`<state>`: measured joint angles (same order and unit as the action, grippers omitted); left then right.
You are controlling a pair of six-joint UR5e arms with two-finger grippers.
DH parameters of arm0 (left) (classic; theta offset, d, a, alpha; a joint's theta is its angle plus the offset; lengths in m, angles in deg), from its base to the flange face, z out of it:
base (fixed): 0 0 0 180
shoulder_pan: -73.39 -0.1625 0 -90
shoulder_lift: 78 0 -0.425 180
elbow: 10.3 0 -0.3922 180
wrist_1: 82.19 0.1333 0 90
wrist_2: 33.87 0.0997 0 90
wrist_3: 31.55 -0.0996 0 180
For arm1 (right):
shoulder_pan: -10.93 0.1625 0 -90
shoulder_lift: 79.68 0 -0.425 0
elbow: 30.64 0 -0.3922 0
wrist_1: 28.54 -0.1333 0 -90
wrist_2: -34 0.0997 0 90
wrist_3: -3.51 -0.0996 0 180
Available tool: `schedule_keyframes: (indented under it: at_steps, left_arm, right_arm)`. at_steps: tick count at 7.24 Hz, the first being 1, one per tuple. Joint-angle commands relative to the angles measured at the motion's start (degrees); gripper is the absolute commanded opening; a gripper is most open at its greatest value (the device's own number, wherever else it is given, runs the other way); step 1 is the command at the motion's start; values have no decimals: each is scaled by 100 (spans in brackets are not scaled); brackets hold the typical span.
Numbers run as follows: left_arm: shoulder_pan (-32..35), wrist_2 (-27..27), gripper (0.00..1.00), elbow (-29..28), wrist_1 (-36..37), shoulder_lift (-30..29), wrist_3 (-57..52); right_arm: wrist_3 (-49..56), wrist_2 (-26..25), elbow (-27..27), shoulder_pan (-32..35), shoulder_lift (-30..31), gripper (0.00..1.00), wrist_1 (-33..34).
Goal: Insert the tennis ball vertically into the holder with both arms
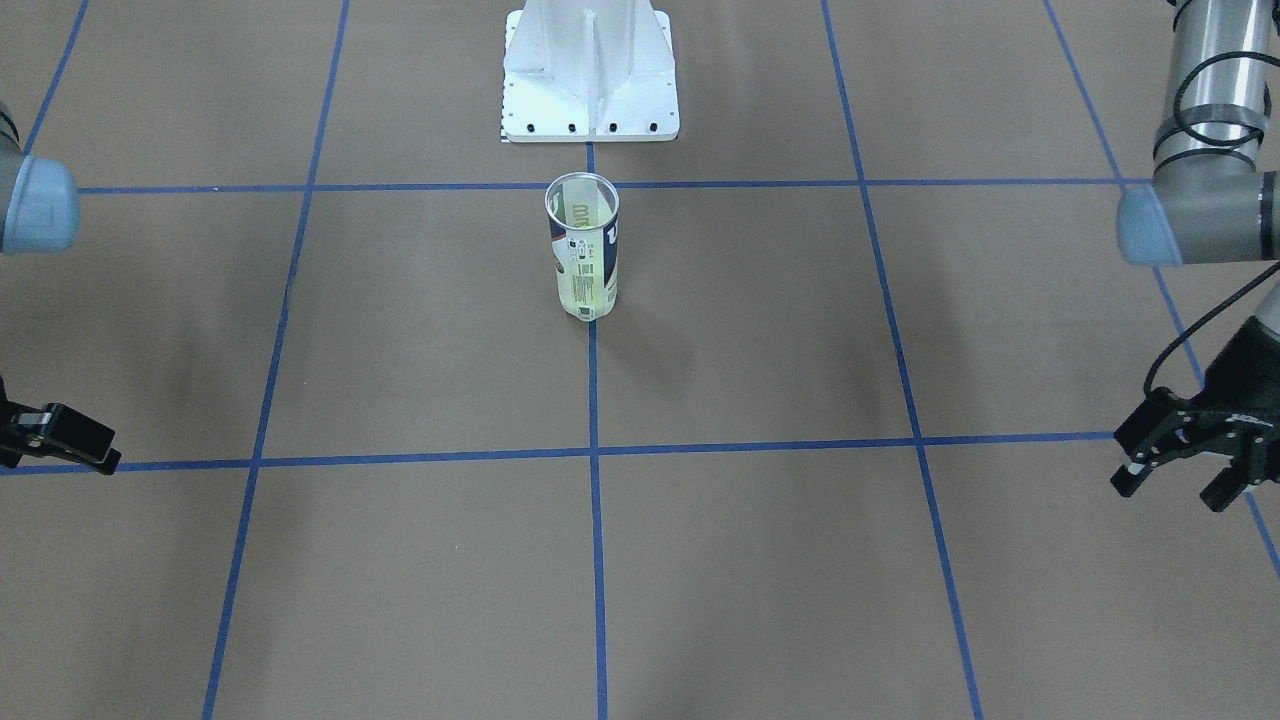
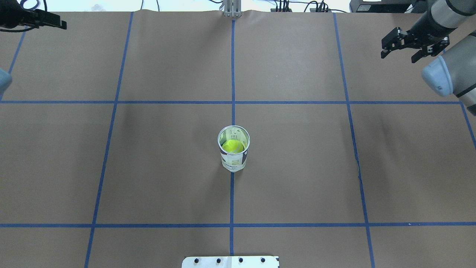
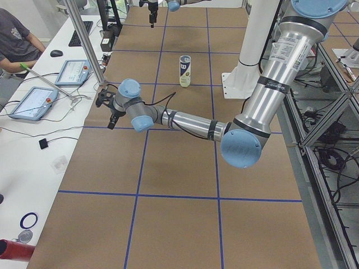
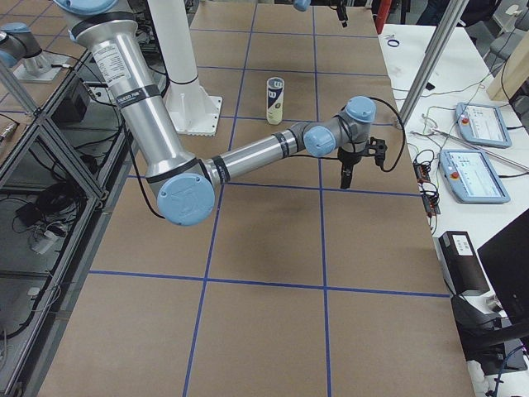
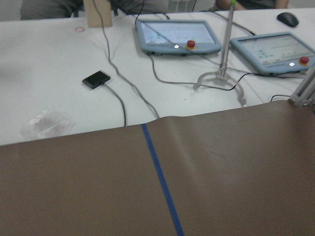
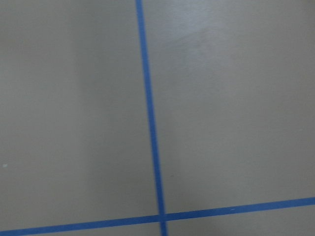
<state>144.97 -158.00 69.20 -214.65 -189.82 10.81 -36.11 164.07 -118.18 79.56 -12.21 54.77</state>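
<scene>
The holder (image 2: 233, 160) stands upright at the table's centre, a clear can with a metal rim and a navy-and-white label; it also shows as holder (image 1: 583, 250), holder (image 3: 185, 70) and holder (image 4: 275, 99). Through its open top I see the yellow tennis ball (image 2: 232, 146) resting inside. My left gripper (image 1: 1175, 487) hovers far off at the table's operator-side corner, open and empty, and shows edge-on as left gripper (image 2: 59, 24). My right gripper (image 2: 401, 55) hangs at the opposite far corner, open and empty, partly cut off as right gripper (image 1: 105, 460). Neither wrist view shows fingers or the holder.
The white bolted pedestal (image 1: 590, 90) stands behind the holder. Blue tape lines (image 2: 232, 74) grid the brown table. Beyond the far edge lies a white desk with touch panels (image 5: 177, 37), cables and a metal stand (image 5: 221, 73); a seated person (image 3: 17, 42) is there.
</scene>
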Motion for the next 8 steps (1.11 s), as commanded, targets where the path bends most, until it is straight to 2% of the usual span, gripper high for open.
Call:
schedule_keyframes:
  at_steps: [1,2,4,5,6,7,8]
  left_arm:
    - [303,-296,99,431,1644,352,-1196]
    - [530,-296,99,564,2279,493,-1891]
    - [576,-340,99,706,2951,687,-2127]
    - [559,-296,99,1141,2910,1323,-2048]
    - [541,-452,99,1572,3014,1652,-1491]
    - [550,-880,100,1698,3363,1707,-1128]
    - [550,-937,100,1917,3445,1960,-1142]
  right_arm:
    - [873,-34,35,326,615,100,-331]
    - [1156,-34,35,388,940,100,-516]
    - [1498,10,9,616,1468,100,-693]
    - [1919,19,17,730,1671,100,-719]
    - [2027,45,18,844,1742,100,-728]
    - [2029,54,26,959,1787,100,-676]
    - [2037,106,18,1047,1857,100,-650]
